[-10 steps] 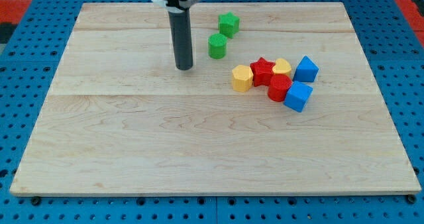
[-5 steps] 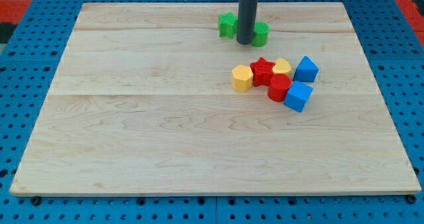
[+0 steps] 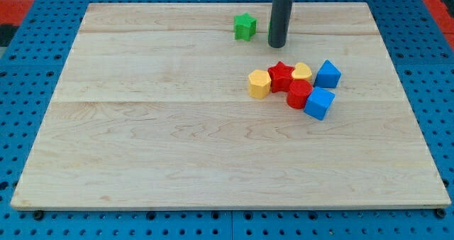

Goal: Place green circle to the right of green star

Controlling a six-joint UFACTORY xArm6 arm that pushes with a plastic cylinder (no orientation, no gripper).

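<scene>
The green star (image 3: 245,26) lies near the view's top, a little right of centre. My tip (image 3: 277,44) rests on the board just to the right of the star and slightly below it, with a small gap between them. The green circle barely shows in this view. The dark rod stands where the circle last showed, so the rod is hiding most of it.
A cluster lies below and right of my tip: a yellow block (image 3: 259,84), a red star (image 3: 281,75), a second yellow block (image 3: 302,72), a red block (image 3: 299,94) and two blue blocks (image 3: 328,74) (image 3: 319,103). The wooden board (image 3: 142,148) sits on a blue pegboard.
The green circle was pushed from below the star up and to its right, and is now almost out of sight. My tip moved right, from the star's left to its right.
</scene>
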